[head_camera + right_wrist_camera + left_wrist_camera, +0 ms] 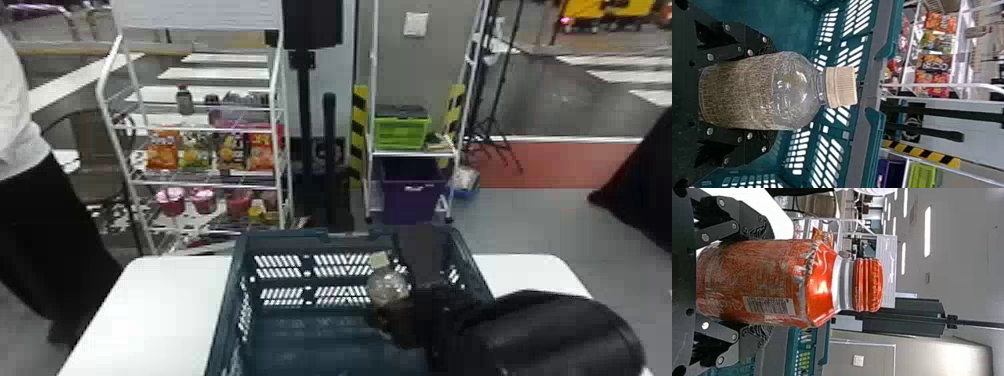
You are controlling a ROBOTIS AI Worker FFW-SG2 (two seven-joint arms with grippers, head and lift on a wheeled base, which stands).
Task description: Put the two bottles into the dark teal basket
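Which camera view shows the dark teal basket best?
The head view: it shows the basket with far rim, both sides, some floor. The right wrist view shows slotted walls close up; the left wrist view, one slotted part.

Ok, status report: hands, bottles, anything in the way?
Left hand holding red bottle, outside basket. Right hand holding pale-capped bottle, inside basket walls. Right arm may crowd left's path.
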